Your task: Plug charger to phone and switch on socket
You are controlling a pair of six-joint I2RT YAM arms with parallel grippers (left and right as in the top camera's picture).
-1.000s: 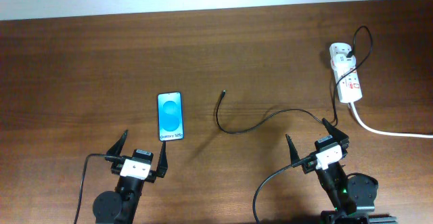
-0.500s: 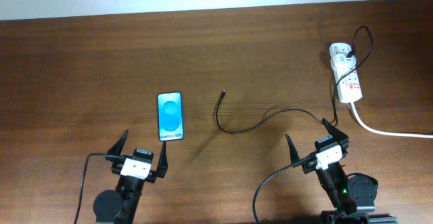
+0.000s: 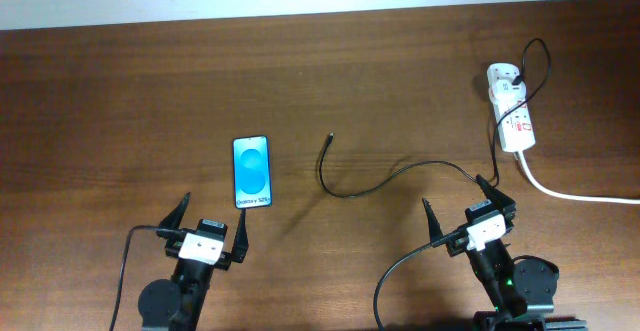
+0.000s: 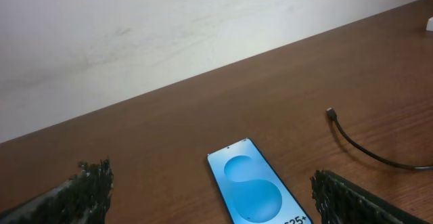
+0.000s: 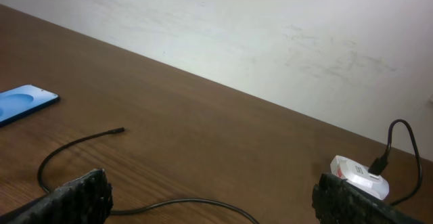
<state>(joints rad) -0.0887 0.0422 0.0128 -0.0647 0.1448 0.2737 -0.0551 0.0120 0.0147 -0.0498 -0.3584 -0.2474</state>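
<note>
Charger (image 3: pixel 420 164) in socket (image 3: pixel 510 111), phone (image 3: pixel 252 172) apart

Dark brown wooden table (image 3: pixel 120 101) fills the view, its grain running side to side with a soft sheen under even light. Along its far edge rises a plain off-white wall (image 4: pixel 135 21), faintly scuffed and smudged.

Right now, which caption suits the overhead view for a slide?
Left gripper and right gripper, both open, face phone, free charger tip and socket.
</note>
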